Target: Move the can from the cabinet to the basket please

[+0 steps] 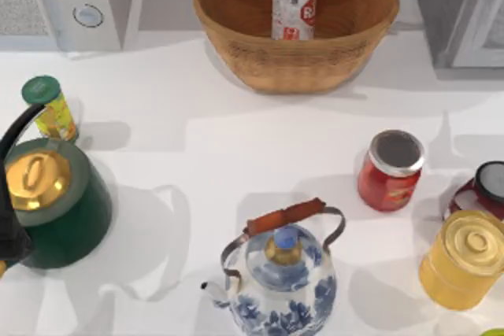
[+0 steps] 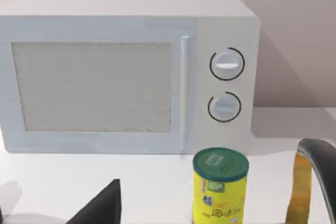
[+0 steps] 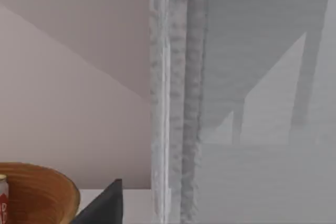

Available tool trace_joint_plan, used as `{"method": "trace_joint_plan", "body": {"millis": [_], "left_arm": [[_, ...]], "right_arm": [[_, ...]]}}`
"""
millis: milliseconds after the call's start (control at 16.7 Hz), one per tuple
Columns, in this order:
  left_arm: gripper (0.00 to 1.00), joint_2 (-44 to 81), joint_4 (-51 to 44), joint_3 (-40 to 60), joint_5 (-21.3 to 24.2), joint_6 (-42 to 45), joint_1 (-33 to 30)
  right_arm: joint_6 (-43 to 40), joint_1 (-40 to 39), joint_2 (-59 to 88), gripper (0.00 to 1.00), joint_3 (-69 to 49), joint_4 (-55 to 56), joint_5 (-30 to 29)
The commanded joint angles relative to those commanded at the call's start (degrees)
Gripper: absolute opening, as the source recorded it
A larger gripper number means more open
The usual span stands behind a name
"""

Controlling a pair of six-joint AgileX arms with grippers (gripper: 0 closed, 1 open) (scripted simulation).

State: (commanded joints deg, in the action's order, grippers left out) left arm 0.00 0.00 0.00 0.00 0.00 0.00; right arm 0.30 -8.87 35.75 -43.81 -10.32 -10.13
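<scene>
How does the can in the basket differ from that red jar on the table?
The can is slim, silver-white with red lettering; the red jar is squat, red-bodied, with a silver lid. The can stands inside the wicker basket at the table's back; the jar stands on the bare table, nearer the front and right. Both are upright.

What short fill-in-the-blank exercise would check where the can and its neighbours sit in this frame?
1. The can stands upright inside the ____.
2. The red jar on the table has a ____ lid.
3. The white appliance carries ____ round knobs.
4. The yellow container has a ____ cap.

Missing words: basket; silver; two; green
</scene>
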Motion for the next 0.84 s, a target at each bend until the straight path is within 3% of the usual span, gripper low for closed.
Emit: {"method": "trace_joint_plan", "body": {"millis": [420,840], "left_arm": [[1.0,0.0,0.0,0.0,0.0,0.0,0.0],[1.0,0.0,0.0,0.0,0.0,0.0,0.0]], "right_arm": [[-0.19,6.59,-27.24,1.0,34.36,7.83,7.68],[-0.3,8.87,-35.74,1.0,43.81,10.32,10.13]]}}
